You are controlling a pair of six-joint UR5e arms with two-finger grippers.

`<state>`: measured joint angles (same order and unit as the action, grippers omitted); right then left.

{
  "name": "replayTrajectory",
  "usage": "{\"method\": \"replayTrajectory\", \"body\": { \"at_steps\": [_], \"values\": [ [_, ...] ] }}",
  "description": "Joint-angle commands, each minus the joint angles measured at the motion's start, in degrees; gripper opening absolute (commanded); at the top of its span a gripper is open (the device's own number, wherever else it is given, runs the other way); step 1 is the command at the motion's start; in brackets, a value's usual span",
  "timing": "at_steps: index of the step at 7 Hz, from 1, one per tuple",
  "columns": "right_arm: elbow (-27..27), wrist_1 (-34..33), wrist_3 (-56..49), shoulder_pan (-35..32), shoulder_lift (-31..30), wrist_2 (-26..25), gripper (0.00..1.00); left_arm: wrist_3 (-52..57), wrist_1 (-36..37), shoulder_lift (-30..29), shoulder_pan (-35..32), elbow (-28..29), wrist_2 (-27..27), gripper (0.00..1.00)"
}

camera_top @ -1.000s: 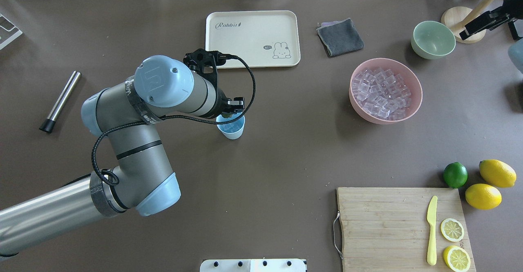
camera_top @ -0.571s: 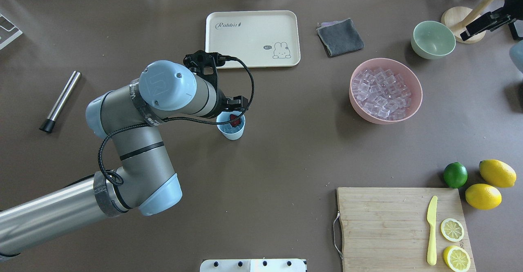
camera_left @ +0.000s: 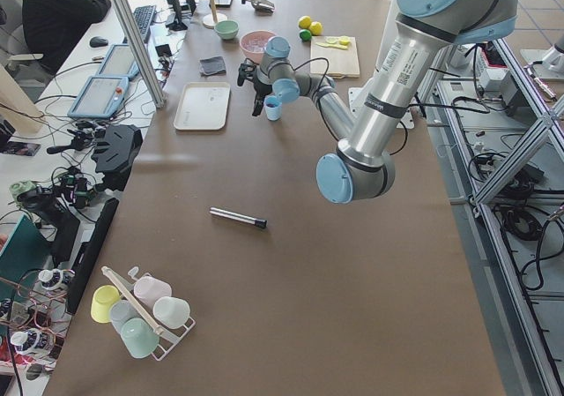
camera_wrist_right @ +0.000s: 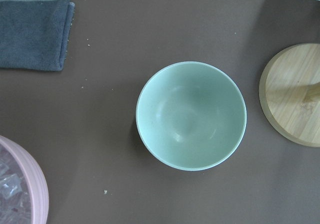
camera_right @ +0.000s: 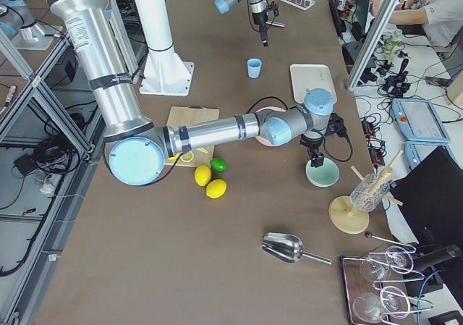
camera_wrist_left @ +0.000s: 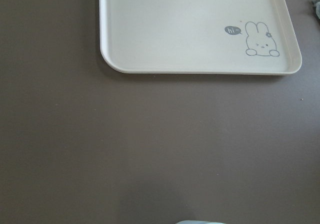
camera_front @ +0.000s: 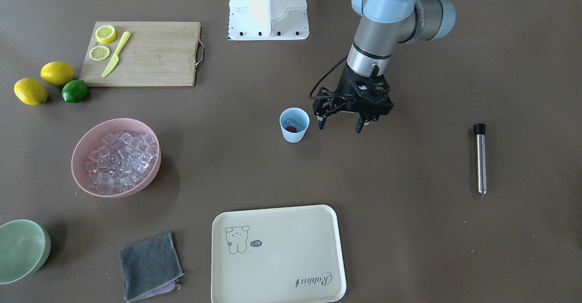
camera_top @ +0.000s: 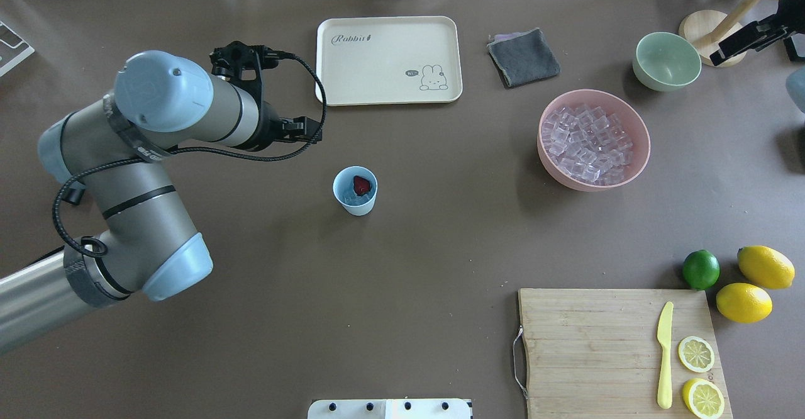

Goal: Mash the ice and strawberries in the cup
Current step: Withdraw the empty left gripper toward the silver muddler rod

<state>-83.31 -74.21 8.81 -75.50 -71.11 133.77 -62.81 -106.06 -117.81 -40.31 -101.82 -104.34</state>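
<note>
Strawberry (camera_top: 361,185) and ice (camera_top: 353,200) sit in the cup (camera_front: 294,136), unmashed.
The left tool (camera_front: 340,125) hangs just beside it, jaws apart and empty; the right tool (camera_right: 315,160) is apart too. The steel rod (camera_front: 480,159), probably a muddler, may roll from a pinch on the tabletop (camera_front: 409,212); the unheld cup could tip under pressing.

Cream tray (camera_top: 377,73), grey cloth (camera_top: 523,57), green bowl (camera_top: 666,60), pink bowl (camera_top: 588,185), steel rod (camera_front: 480,159), cutting board (camera_top: 585,350) with yellow knife (camera_top: 665,355) and lemon slices (camera_top: 695,353), two lemons (camera_top: 765,267), lime (camera_top: 700,269).
</note>
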Motion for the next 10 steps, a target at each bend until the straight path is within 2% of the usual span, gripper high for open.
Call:
{"method": "replayTrajectory", "body": {
  "at_steps": [1, 2, 3, 5, 6, 7, 8, 10],
  "values": [
    [-0.2, 0.0, 0.1, 0.0, -0.3, 0.0, 0.99, 12.9, -0.2, 7.7, -9.0, -0.9, -5.2, 0.97],
    [0.0, 0.0, 0.1, 0.0, -0.2, -0.1, 0.99, 19.9, 0.4, 8.6, -15.1, 1.8, -12.9, 0.97],
    [-0.1, 0.0, 0.2, 0.0, -0.2, -0.1, 0.99, 25.9, 0.6, 9.0, -21.1, 5.6, -16.6, 0.97],
    [-0.5, 0.1, 0.2, 0.0, -0.3, -0.1, 0.99, 38.1, 0.0, 6.0, -27.2, 19.1, -17.6, 0.97],
    [-0.5, 1.7, 0.2, 0.0, -0.3, -0.3, 0.99, 40.9, -0.3, 2.6, -27.8, 26.2, -17.6, 0.97],
    [-0.5, 2.7, 0.2, 0.0, -0.2, -0.4, 0.99, 42.1, -3.4, 2.6, -27.8, 28.7, -18.1, 0.97],
    [-1.2, 2.7, 0.3, 0.0, 0.3, -0.5, 0.99, 41.6, -4.2, 2.8, -27.7, 29.3, -20.6, 0.97],
    [-3.7, 2.7, 0.7, 0.3, 0.4, -1.4, 0.99, 41.2, -7.0, 2.8, -25.0, 30.6, -20.9, 0.97]
  ]
}}
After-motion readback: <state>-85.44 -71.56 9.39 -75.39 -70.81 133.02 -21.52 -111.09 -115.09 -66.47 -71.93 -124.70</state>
